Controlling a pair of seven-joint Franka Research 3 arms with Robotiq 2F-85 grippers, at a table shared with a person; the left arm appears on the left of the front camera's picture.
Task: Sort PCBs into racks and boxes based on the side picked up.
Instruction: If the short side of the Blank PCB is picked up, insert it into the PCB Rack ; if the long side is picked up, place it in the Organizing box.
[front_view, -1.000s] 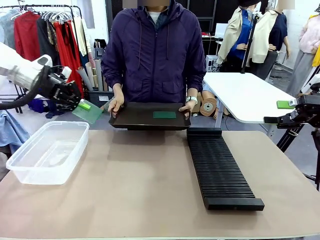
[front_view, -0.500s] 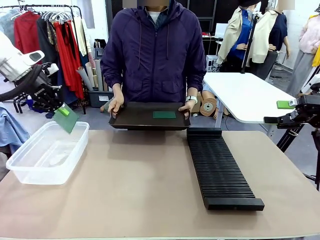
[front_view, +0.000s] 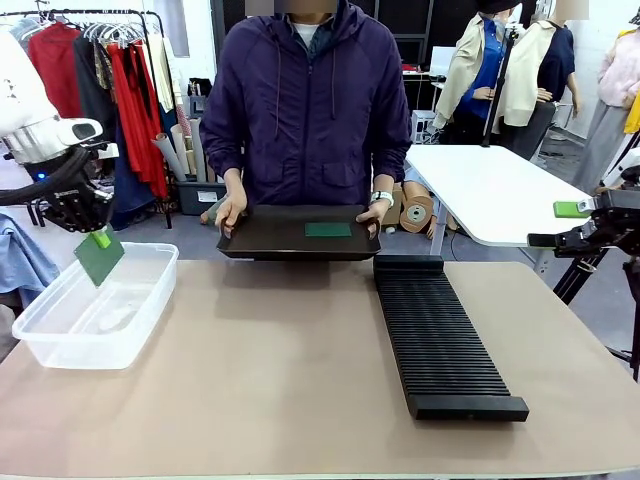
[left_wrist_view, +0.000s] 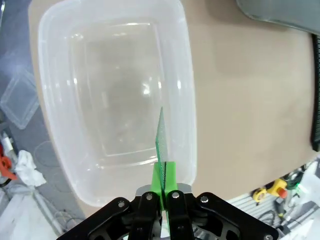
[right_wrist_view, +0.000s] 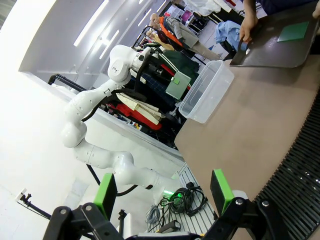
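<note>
- Left fingers (left_wrist_view: 170, 181) pinched shut on a PCB (left_wrist_view: 161, 135), which stands edge-on, long axis running straight out beyond the fingertips toward the clear box (left_wrist_view: 190, 100) (directly ahead of them).
- Right fingers (right_wrist_view: 220, 191) spread wide, holding nothing.

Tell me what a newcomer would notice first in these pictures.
The left gripper hangs above the clear tub at the table's left, shut on a green PCB. Across the table a person holds a black tray with a second PCB lying on it, and the long black rack runs along the right.
</note>
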